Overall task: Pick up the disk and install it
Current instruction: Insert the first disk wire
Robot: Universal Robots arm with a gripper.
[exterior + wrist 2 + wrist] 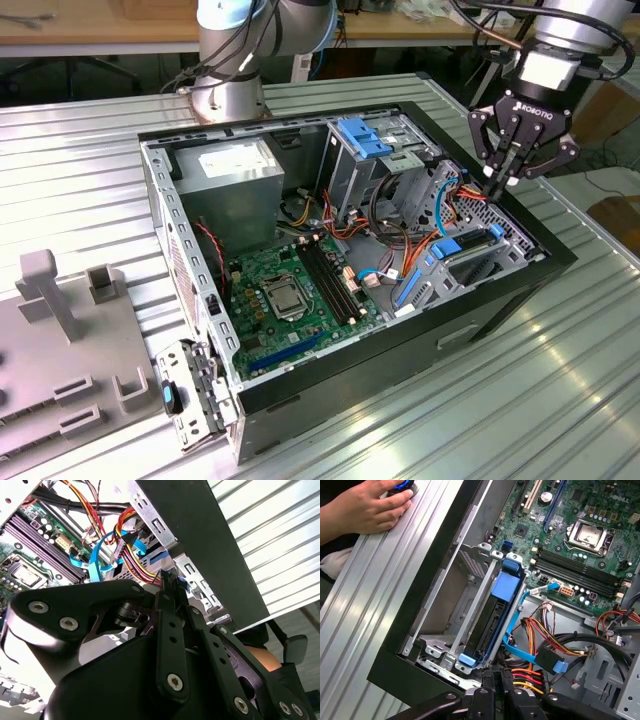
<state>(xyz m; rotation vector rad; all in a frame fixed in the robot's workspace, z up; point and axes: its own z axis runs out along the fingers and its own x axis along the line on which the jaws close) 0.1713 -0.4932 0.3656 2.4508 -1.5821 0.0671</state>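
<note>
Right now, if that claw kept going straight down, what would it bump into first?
Probably the coloured wires beside the disk in its cage, though depth is unclear under the gripper.

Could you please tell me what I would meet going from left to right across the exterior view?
Grey plastic fixture → silver power supply → blue latch → gripper, above the case's edge on the exterior view's right.

The exterior view stood well off and above, looking down obliquely on the whole open computer case (400, 350) with the gripper (503, 182) over one corner. Both wrist views rode close behind the gripper, looking past it onto the motherboard (15, 555) (570, 560) below, which all three shared.
</note>
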